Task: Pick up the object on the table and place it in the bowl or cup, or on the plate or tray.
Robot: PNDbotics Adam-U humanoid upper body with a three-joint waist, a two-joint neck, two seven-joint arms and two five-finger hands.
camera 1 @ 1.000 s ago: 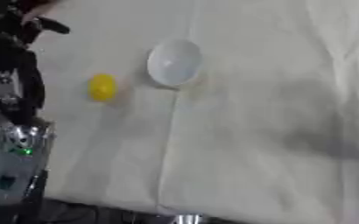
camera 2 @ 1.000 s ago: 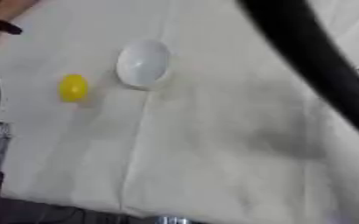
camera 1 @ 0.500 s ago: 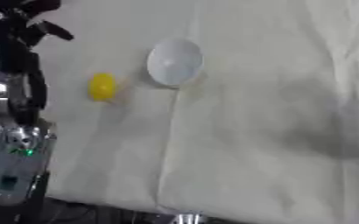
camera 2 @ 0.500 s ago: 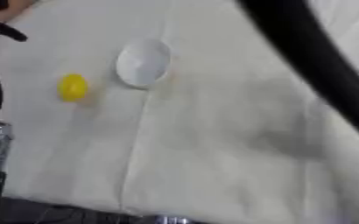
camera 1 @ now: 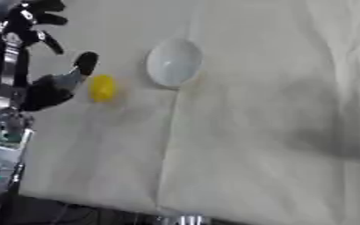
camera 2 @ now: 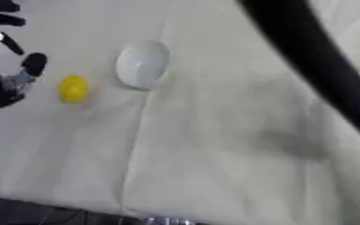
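A small yellow object (camera 1: pixel 102 88) lies on the white cloth, left of a white bowl (camera 1: pixel 173 62). My left hand (camera 1: pixel 41 90) reaches in from the left edge, its fingers spread and slightly bent; the thumb tip (camera 1: pixel 85 62) hangs just left of and above the yellow object, apart from it. The hand holds nothing. A dark diagonal band crosses the right eye view at the upper right; a dark fingertip of my right hand shows at the right edge.
The white cloth (camera 1: pixel 252 132) covers the table, with a fold running down from the bowl. The table's near edge (camera 1: pixel 99 206) runs along the bottom, dark floor below it. Metal arm parts (camera 1: pixel 2 145) stand at the lower left.
My left hand has come down and to the right, from the upper left corner to just beside the yellow object. The yellow object and the bowl have stayed put.
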